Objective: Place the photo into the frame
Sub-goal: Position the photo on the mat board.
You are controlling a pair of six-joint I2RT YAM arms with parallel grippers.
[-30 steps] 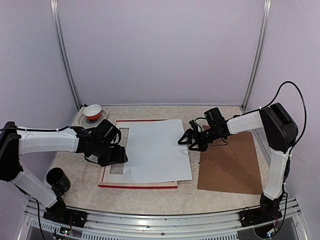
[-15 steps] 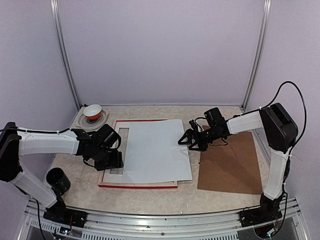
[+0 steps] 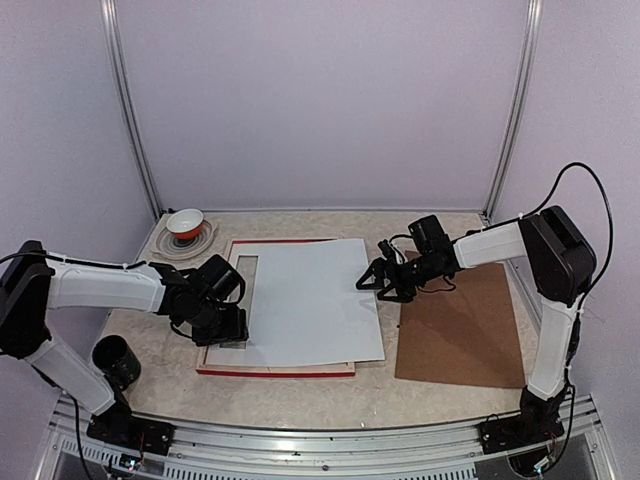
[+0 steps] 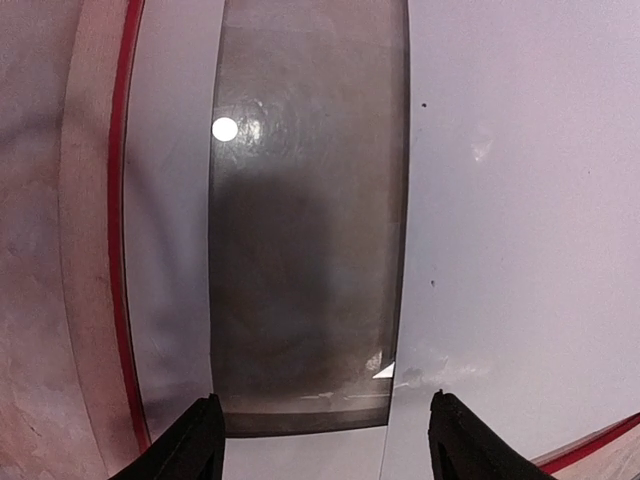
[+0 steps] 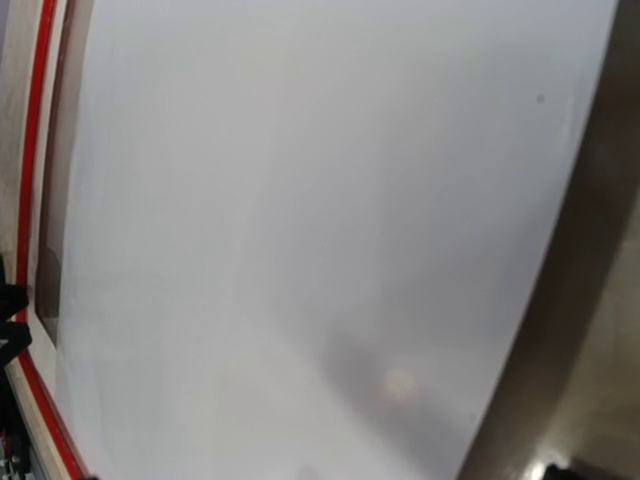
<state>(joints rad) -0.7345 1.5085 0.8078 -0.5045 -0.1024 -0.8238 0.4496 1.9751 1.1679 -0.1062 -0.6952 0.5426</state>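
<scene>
From above, I see the photo [image 3: 310, 300] lying white side up, skewed across the frame [image 3: 280, 368] on the desk [image 3: 300, 395]. My left tool [image 3: 225, 330] sits at its near left corner and my right tool [image 3: 380, 283] at its right edge, both open.

On the left wrist, the fingers [image 4: 195, 440] stand apart over the photo's [image 4: 510, 200] left edge.

On the right wrist, the white photo [image 5: 300, 230] fills the view.

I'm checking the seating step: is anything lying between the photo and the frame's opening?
Nothing visible does. The photo lies white side up on the frame, shifted right, leaving a strip of the opening uncovered at left. The brown board lies beside them, to the right.
</scene>
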